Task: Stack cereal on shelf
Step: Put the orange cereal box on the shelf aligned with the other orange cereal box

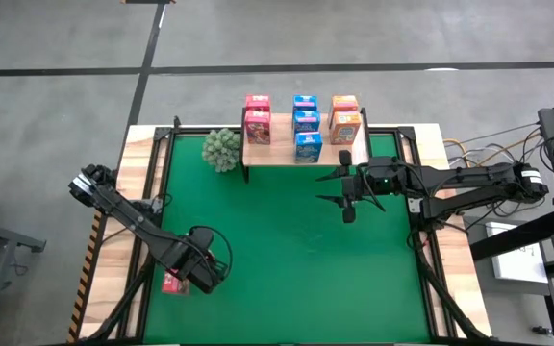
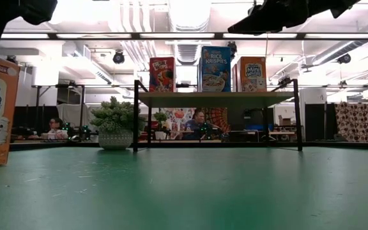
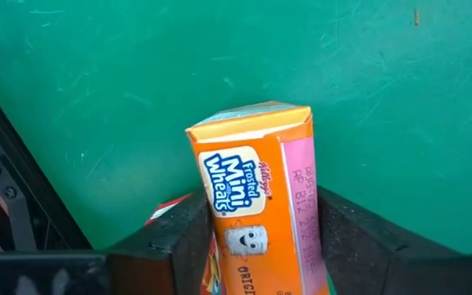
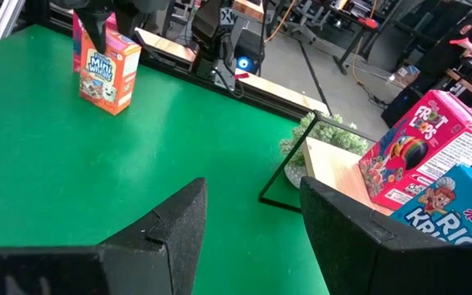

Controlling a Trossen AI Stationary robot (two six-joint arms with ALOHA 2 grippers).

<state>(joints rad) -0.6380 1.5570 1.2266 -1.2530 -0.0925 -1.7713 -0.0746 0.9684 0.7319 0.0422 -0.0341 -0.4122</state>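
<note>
Orange cereal box (image 3: 256,197) upright on the green surface (image 1: 287,259), near corner, between left gripper (image 3: 256,246) jaws, not clearly pinched. Pink box (image 1: 171,283) beside it. Shelf (image 1: 301,152) holds seven boxes; two left. Right gripper (image 4: 248,221) hovers near shelf, jaws spread, empty.

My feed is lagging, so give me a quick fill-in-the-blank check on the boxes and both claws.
1. The left claw has its fingers around a box coloured ____.
2. The right claw is open and holds ____.
3. On the shelf, the cereal boxes stand in ____ colour columns.
4. The plant sits on the ____ mat.

Missing: orange; nothing; three; green
</note>
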